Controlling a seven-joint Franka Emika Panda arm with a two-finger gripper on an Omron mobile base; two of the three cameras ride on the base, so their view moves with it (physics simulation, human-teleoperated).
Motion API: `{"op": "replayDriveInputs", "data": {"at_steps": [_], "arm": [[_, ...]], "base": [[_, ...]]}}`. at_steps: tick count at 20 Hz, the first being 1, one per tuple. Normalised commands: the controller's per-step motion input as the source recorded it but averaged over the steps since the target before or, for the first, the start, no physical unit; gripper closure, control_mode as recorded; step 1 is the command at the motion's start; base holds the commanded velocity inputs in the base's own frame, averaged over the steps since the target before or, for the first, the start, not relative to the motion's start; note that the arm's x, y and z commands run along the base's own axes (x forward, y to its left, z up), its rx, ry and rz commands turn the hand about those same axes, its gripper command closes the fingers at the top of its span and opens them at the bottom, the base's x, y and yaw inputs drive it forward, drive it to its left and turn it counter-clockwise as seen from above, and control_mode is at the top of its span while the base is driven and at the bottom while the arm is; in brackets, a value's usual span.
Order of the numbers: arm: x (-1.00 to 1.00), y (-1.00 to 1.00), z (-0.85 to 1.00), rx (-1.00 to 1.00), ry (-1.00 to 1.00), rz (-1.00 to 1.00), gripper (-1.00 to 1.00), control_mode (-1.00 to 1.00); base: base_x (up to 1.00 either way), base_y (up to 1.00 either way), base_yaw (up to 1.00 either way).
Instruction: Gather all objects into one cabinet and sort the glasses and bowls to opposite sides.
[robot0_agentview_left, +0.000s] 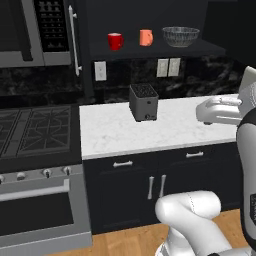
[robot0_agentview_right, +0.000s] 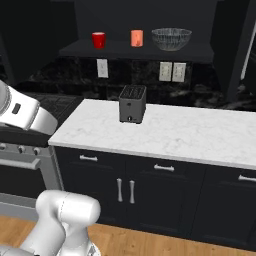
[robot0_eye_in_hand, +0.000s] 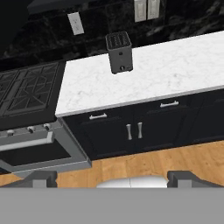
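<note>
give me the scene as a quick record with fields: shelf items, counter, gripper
shelf items: small red handled mug, small orange mug, wide see-through mesh-patterned bowl, left to right, apart
shelf: open black upper cabinet
counter: dark slotted toaster on white marble countertop
gripper: two-finger gripper open, empty, away from shelf

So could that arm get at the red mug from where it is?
Probably yes: the red mug stands on an open shelf with nothing in front, though the fingers, open, are far back from it.
</note>
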Motion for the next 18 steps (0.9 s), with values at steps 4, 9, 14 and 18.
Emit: {"op": "replayDriveInputs", "data": {"at_steps": [4,9,14,18], "arm": [[0.00,0.00,0.00,0.00,0.00,0.00,-1.00,1.00],[0.00,0.00,0.00,0.00,0.00,0.00,-1.00,1.00],[0.00,0.00,0.00,0.00,0.00,0.00,-1.00,1.00],[0.00,0.00,0.00,0.00,0.00,0.00,-1.00,1.00]], "base": [[-0.16,-0.14,0.00],[-0.23,-0.38,0.00],[-0.34,-0.44,0.00],[-0.33,-0.50,0.00]]}}
